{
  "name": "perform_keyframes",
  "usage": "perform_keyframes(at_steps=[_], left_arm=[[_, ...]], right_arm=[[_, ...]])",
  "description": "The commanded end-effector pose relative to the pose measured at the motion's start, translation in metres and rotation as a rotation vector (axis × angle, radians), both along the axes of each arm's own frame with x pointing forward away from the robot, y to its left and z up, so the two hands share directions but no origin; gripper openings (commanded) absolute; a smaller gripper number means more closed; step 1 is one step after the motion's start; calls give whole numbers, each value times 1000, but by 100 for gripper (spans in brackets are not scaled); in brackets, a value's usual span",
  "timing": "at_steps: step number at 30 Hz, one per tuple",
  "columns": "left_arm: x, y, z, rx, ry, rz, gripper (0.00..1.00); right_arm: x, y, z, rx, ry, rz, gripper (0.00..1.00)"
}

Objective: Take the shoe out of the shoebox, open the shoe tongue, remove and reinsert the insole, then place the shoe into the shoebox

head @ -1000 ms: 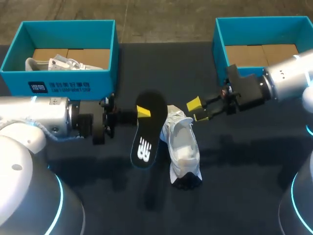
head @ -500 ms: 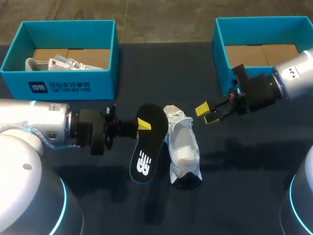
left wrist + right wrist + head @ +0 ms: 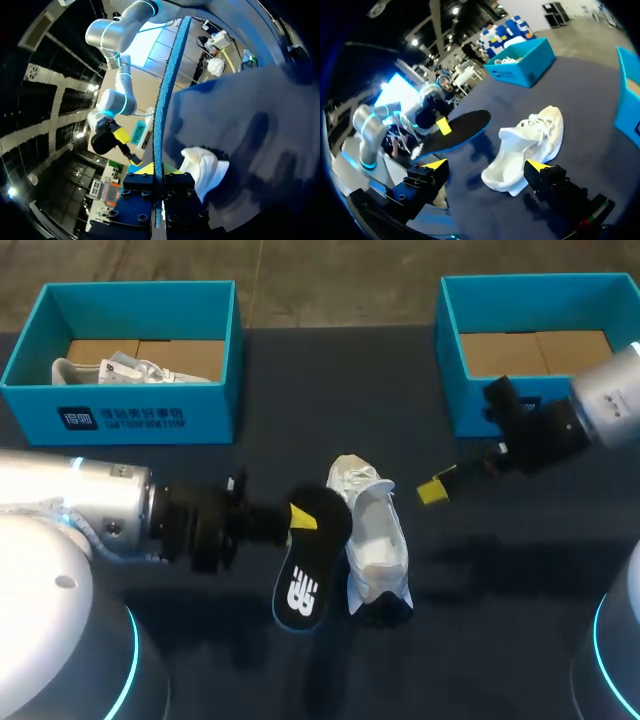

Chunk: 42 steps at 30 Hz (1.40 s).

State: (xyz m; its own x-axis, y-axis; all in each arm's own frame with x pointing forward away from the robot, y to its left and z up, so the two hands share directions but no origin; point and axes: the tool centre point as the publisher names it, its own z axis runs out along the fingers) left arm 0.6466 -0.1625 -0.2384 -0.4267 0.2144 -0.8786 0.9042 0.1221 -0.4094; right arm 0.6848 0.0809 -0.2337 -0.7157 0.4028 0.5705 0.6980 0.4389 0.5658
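The left gripper (image 3: 300, 521) is clamped on 1 end of the black insole (image 3: 305, 575). The left wrist view shows that insole edge-on, pinched between the 2 fingers. From the grip the insole slopes toward the near side and sits just left of the white shoe (image 3: 378, 545). I cannot tell whether its lower end meets the dark table (image 3: 500, 620).

The shoe rests on the table out of both boxes, roughly midway between the arms, with its length running far to near.

To the right of the shoe, the right gripper (image 3: 434, 490) hangs spread wide with nothing in it, just in front of the right shoebox (image 3: 470, 422). At far left, the left shoebox (image 3: 130, 405) holds another white shoe (image 3: 110, 368).
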Motion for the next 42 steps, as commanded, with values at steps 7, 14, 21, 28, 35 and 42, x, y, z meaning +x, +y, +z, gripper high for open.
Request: perform_keyframes(at_steps=[7,14,21,28,35,42], left_arm=[[-15,7,-1,-48,74,38,0],[-15,7,-1,-48,74,38,0],[-21,-2,-6,-103,172,-6,0],[-36,-13,-12,-170,288,-79,0],[-43,-18,-10,-122,236,-62,0],[-43,-23,-14,-115,226,-43,0]], right_arm=[[-18,-14,-2,-233,-262,76,100],[-18,-14,-2,-233,-262,76,100],[-22,-13,-16,-384,-444,213,100],[-27,-24,-41,-471,-518,297,100],[-28,-25,-51,-538,-470,345,100],[-27,-25,-54,-537,-472,347,100]])
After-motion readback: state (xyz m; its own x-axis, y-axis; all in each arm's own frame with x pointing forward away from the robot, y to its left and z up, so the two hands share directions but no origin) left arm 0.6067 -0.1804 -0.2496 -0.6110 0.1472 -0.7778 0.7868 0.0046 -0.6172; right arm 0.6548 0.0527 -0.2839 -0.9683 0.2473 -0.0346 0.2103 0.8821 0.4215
